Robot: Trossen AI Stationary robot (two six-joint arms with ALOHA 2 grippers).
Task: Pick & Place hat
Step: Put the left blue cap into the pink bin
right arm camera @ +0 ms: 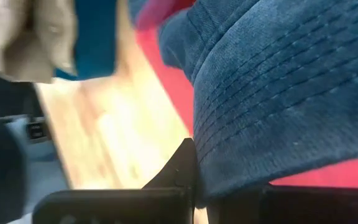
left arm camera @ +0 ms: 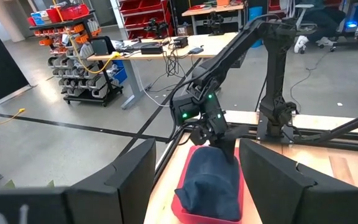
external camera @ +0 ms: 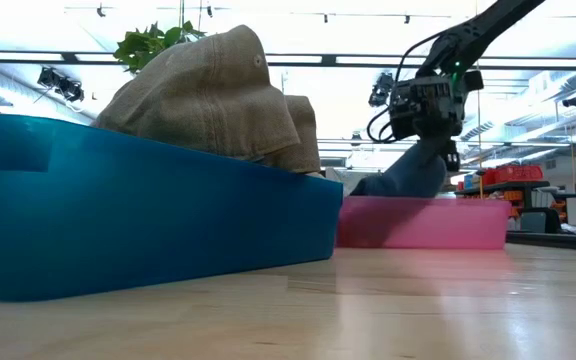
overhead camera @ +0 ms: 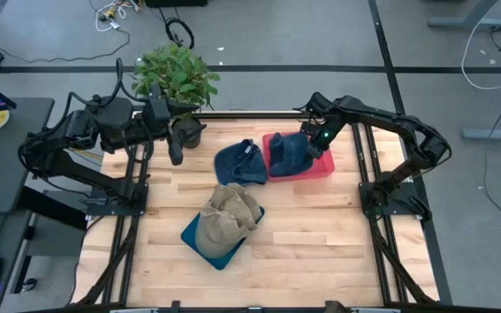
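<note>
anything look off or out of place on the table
One navy hat lies loose on the wood, outside any bin, between the blue bin and pink bin. The right gripper pinches another navy hat over the pink bin.

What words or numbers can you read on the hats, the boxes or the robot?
None can be read.
The tan hat in the blue bin shows no lettering.
The blue hat held by the right pincer over the pink bin is plain stitched cloth.
The second blue hat on the table shows none.
The left pincer near the plant has no label.
</note>
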